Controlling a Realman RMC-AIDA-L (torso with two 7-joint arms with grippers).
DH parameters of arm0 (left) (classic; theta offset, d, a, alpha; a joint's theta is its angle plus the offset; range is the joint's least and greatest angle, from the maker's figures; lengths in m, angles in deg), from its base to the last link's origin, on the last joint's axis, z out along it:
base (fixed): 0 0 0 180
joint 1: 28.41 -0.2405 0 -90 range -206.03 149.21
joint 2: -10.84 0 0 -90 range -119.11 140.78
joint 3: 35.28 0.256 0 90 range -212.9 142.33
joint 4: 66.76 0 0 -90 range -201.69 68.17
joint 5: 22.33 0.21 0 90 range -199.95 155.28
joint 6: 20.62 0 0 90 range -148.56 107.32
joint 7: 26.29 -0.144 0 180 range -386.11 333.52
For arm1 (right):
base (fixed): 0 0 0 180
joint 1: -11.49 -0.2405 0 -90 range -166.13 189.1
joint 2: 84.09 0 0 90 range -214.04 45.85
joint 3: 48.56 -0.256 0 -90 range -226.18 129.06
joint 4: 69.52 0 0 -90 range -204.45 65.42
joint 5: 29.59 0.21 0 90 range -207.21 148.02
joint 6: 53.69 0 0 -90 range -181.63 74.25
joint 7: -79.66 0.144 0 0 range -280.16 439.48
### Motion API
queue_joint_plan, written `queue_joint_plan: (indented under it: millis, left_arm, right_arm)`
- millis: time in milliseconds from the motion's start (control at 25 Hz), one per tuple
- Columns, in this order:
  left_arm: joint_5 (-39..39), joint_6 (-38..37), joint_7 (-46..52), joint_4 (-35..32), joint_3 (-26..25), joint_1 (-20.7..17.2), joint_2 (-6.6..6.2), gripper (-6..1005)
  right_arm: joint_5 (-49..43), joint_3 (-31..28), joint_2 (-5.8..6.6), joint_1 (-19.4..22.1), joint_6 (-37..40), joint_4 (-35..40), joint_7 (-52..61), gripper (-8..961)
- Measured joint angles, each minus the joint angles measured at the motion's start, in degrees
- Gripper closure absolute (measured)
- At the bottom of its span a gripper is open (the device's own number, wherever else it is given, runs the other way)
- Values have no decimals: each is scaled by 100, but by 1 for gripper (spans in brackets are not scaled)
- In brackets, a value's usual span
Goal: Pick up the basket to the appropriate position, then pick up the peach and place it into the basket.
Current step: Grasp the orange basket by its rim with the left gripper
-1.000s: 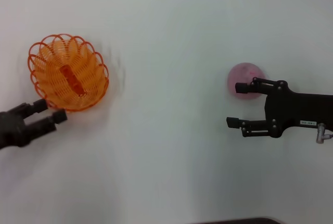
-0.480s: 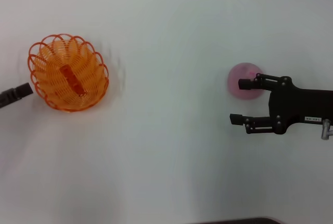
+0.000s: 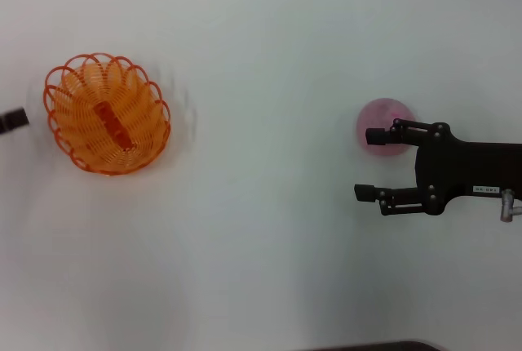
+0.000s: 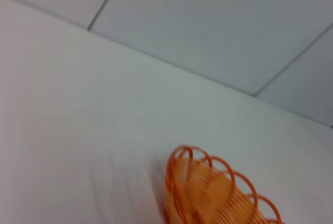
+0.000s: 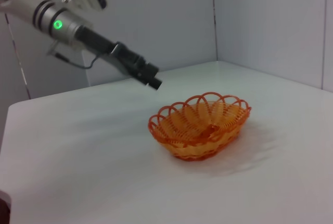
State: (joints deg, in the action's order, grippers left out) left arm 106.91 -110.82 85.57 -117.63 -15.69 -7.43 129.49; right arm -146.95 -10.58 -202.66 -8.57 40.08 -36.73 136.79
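The orange wire basket stands upright on the white table at the left; it also shows in the left wrist view and the right wrist view. The pale pink peach lies on the table at the right. My right gripper is open and empty; one fingertip overlaps the peach's near edge, and the peach lies outside the gap. My left gripper shows only as a tip at the left edge, left of the basket and apart from it; in the right wrist view it hovers above the table beside the basket.
The white table is bare between basket and peach. Grey walls rise behind the table's far edges. A dark strip shows at the table's near edge.
My left gripper has moved from the basket's near left side up and out to the left edge of the head view. My right gripper has stayed by the peach, shifting slightly.
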Motion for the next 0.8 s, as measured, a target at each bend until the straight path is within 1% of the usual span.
queue_joint_plan:
  millis: [80, 200, 280, 480, 600, 800]
  left_arm:
    - [45, 5, 67, -138, 6, 98, -37, 194]
    - [317, 13, 139, -359, 21, 319, -63, 194]
    - [535, 80, 146, -538, 76, 470, -57, 194]
    - [585, 223, 183, -823, 356, 714, -26, 194]
    - [602, 299, 289, -886, 660, 903, -22, 194]
    - [717, 704, 531, -898, 1524, 1202, -76, 194]
  right_arm:
    - [-2, 6, 0, -10, 17, 0, 0, 61]
    - [-4, 27, -8, -16, 17, 0, 0, 61]
    - [-6, 50, -8, -16, 18, 0, 0, 61]
    - [-10, 64, -2, -16, 21, 0, 0, 61]
    - [-17, 65, -4, -17, 21, 0, 0, 61]
    - [-18, 90, -8, -23, 30, -1, 0, 61]
